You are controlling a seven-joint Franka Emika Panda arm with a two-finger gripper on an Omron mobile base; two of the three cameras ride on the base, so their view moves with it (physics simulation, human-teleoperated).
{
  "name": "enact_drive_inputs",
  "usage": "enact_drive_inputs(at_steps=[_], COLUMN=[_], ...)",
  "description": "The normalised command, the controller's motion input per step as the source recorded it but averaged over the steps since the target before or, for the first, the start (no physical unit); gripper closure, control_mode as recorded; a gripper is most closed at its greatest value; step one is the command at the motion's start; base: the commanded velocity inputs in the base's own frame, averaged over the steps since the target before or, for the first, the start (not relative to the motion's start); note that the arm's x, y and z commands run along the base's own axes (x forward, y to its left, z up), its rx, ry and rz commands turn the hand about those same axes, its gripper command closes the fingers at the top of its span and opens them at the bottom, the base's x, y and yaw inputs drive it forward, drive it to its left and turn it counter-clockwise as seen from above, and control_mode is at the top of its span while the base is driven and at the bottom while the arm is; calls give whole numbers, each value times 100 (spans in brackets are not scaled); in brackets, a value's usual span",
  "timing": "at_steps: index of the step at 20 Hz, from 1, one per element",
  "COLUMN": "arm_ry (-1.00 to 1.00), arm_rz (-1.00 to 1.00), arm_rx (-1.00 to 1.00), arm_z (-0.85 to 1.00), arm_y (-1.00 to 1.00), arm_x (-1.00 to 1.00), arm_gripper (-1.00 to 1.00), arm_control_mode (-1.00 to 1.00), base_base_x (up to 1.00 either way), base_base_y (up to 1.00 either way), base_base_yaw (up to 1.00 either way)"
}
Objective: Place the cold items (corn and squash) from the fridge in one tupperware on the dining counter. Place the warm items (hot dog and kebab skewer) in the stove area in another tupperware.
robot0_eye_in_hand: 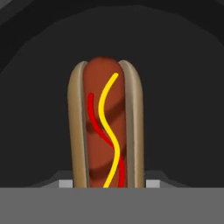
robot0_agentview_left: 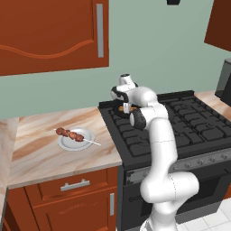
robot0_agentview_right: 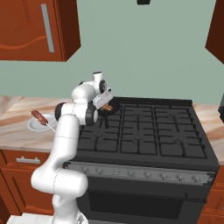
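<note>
Hot dog (robot0_eye_in_hand: 105,127) lies right below the hand, one piece only, in a tan bun with one red line and one yellow line of sauce along the sausage. Seen from the hand, it runs straight away from us, its near end between the two finger tips (robot0_eye_in_hand: 65,183), which stand close at each side of the bun. We cannot tell if they already press it, so we cannot say that the gripper (robot0_agentview_left: 127,108) holds it; the jaws look narrowed around the bun.

Under the hot dog we see one dark round pan (robot0_agentview_right: 109,109), on the back burner of the black range (robot0_agentview_right: 175,140) at the hand's side toward the wooden cabinets. In the base views the hand points down into this pan, and the hot dog shows there as a small orange shape (robot0_agentview_right: 106,106) at the finger tips.

Away from the hand, on the marbled counter (robot0_agentview_left: 40,149) beside the range, we count one white plate (robot0_agentview_left: 85,135) with one kebab skewer (robot0_agentview_left: 72,134) of dark red chunks lying across it. Plate and skewer are well apart from the gripper
</note>
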Motion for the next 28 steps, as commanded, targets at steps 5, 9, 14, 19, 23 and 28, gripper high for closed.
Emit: enact_drive_inputs(at_steps=[5, 9, 14, 19, 23, 28], arm_ry=[0, -6, -3, -10, -19, -17], arm_rz=[-13, -8, -5, -7, -8, -12], arm_rx=[0, 0, 0, 0, 2, 6], arm_z=[2, 14, 45, 47, 49, 51], arm_y=[-1, -3, -11, -26, -33, -18], arm_x=[-61, -79, -68, -82, -100, -100], arm_gripper=[100, 100, 100, 100, 100, 100], arm_control_mode=[-100, -100, -100, -100, -100, -100], base_base_x=[0, 0, 0, 0, 0, 0], base_base_y=[0, 0, 0, 0, 0, 0], base_base_yaw=[0, 0, 0, 0, 0, 0])
